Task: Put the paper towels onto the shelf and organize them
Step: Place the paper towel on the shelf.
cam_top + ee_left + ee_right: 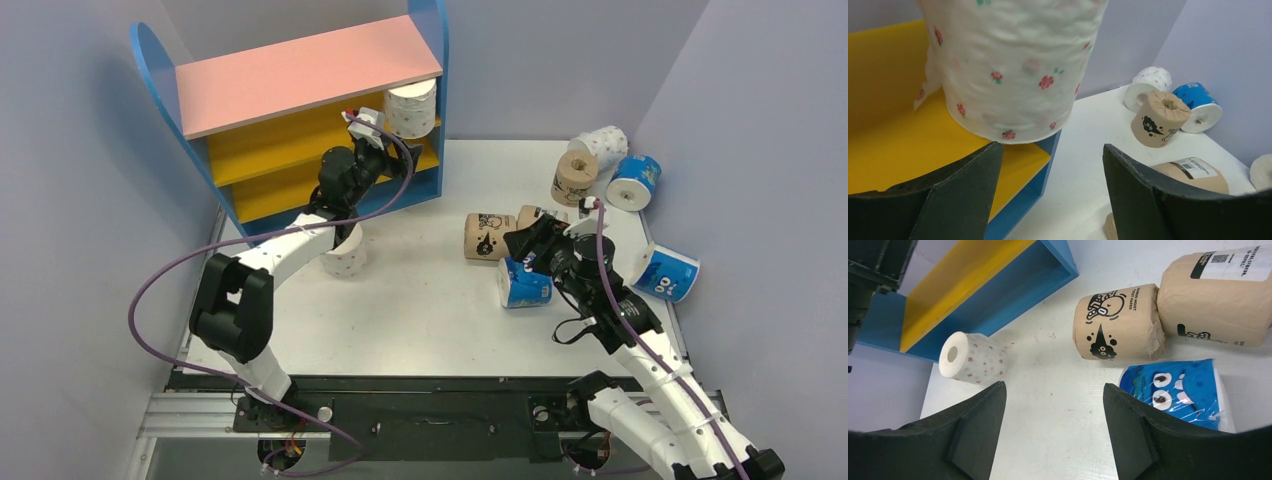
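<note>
The shelf (300,75) stands at the back left. One white dotted paper towel roll (411,108) (1013,70) stands upright at the right end of its upper yellow board (893,145). My left gripper (365,128) (1048,155) is just in front of and below that roll, open, with nothing between its fingers. My right gripper (525,247) (1053,390) hovers open over the table, beside a blue roll (522,285) (1183,392) and a lying tan roll (489,236) (1118,322). Another dotted roll (345,257) (973,357) stands near the shelf base (1013,295).
A second tan roll (540,215) (1218,300) lies against the first. At the back right are a tan roll (575,178) (1160,117), a white roll (605,145) (1148,85) and a blue roll (635,180) (1198,100). Another blue roll (668,272) lies by the right wall.
</note>
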`<state>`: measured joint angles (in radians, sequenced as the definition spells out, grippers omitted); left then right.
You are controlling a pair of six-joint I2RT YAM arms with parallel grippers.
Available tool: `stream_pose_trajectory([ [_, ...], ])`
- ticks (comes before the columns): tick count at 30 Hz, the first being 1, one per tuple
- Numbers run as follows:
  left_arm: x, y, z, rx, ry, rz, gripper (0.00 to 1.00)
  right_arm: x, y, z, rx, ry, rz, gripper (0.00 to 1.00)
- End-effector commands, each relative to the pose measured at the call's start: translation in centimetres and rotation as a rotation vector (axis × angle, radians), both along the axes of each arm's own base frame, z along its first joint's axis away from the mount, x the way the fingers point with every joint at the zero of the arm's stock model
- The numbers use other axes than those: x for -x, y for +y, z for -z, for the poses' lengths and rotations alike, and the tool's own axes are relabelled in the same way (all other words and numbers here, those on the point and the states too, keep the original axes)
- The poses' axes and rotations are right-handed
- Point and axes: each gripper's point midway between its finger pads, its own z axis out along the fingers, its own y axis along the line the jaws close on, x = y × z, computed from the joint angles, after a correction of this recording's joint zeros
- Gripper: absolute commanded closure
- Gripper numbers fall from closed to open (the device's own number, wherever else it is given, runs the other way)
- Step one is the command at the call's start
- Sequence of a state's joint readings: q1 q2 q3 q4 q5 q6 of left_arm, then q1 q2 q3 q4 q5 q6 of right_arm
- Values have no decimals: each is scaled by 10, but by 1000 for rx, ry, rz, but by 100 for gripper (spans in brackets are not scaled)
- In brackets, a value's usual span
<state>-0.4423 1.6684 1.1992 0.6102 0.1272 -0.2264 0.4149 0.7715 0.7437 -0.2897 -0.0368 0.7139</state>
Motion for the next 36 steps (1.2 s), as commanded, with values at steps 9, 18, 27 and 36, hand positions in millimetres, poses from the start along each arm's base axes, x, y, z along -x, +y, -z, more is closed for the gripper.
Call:
stream_pose_trajectory([
  [9,-27,5,-27,79,-112,-83,30,20,-21,16,47,-11,52,34],
  [18,-1,15,-40,103,-133,-70,13,29,-30,24,80,0,66,34],
  [27,-6,30,-60,120,-190,-164,10,27,-29,25,84,2,66,33],
  [36,-27,19,-58,107,-202,-176,6,24,-30,19,100,-4,68,34],
])
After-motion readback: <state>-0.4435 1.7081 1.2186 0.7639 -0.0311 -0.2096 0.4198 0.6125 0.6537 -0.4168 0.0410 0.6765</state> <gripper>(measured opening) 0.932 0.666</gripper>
